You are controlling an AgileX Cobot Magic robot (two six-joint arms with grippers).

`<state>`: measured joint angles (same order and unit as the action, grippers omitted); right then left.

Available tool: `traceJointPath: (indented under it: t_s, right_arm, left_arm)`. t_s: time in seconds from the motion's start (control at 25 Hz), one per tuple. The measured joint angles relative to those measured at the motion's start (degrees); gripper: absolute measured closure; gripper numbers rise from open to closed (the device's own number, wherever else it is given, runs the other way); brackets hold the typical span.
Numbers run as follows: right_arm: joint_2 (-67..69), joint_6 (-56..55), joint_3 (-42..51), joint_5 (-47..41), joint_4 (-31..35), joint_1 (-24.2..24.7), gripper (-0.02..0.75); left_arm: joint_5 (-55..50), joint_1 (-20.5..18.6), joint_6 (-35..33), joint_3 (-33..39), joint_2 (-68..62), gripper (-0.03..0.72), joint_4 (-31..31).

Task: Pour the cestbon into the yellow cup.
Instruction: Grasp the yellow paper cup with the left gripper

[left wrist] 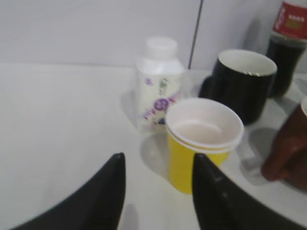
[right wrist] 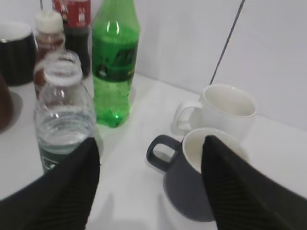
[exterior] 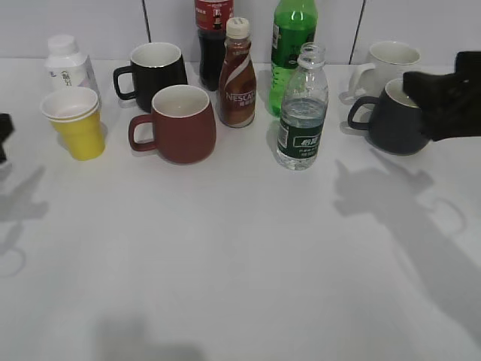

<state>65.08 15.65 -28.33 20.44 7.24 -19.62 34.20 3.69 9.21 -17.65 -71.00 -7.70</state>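
The cestbon [exterior: 302, 109] is a small clear ribbed bottle with a dark green label and no cap. It stands upright at centre right and shows at the left of the right wrist view [right wrist: 61, 120]. The yellow cup [exterior: 76, 122] stands upright at the far left, seemingly stacked in a second cup, with a white inside [left wrist: 204, 141]. My left gripper [left wrist: 158, 163] is open and empty, just in front of the yellow cup. My right gripper [right wrist: 151, 143] is open and empty, above the dark grey mug, right of the cestbon.
A dark red mug [exterior: 177, 124], black mug [exterior: 156, 73], brown Nescafe bottle [exterior: 237, 75], green bottle [exterior: 291, 45] and cola bottle [exterior: 213, 37] stand at the back. A white milk bottle [exterior: 68, 64] is behind the yellow cup. A dark grey mug [exterior: 394, 119] and white mug [exterior: 387, 64] stand right.
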Motion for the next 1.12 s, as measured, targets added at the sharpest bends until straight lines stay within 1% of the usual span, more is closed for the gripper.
traceJointPath:
  t_s: [0.12, 0.24, 0.36, 0.44, 0.52, 0.6, 0.68, 0.8, 0.92, 1.12]
  right_arm:
    - [5.1, -0.3, 0.0, 3.4, -0.3, -0.2, 0.237]
    - [9.4, -1.8, 0.0, 6.1, -0.4, -0.2, 0.237]
    - [12.4, -3.6, 0.0, 8.3, -0.4, -0.2, 0.237]
    - [13.9, -4.4, 0.0, 10.4, -0.4, -0.2, 0.237]
    - [14.7, -4.6, 0.0, 12.3, -0.4, -0.2, 0.237]
    - [15.3, -4.7, 0.0, 14.1, -0.4, -0.2, 0.237]
    - [15.2, -5.1, 0.0, 15.4, -0.4, -0.2, 0.237]
    - [15.2, -5.9, 0.0, 17.0, -0.4, -0.2, 0.237]
    - [15.2, -7.4, 0.0, 18.5, -0.4, -0.2, 0.237]
    - [15.2, -8.9, 0.0, 18.9, -0.4, -0.2, 0.237]
  left_arm:
    - [3.2, 1.6, 1.3, 0.1, -4.2, 0.246, -3.5]
    - [8.7, 2.8, 1.5, 0.1, -8.6, 0.210, -6.2]
    - [14.6, 3.0, 1.1, 0.1, -14.4, 0.201, -6.6]
    - [20.5, 3.0, 0.9, 0.1, -18.6, 0.185, -7.1]
    - [27.9, 3.0, -0.2, 0.1, -22.7, 0.139, -7.6]
    - [32.3, 3.0, -2.8, 0.1, -26.0, 0.092, -6.9]
    - [33.9, 3.0, -4.6, 0.1, -29.0, 0.068, -4.9]
    - [34.5, 3.0, -6.4, 0.0, -32.3, 0.059, -1.7]
    - [34.7, 3.0, -7.2, -1.8, -35.4, 0.057, -1.5]
    - [34.8, 3.0, -7.4, -7.1, -41.7, 0.056, -2.0]
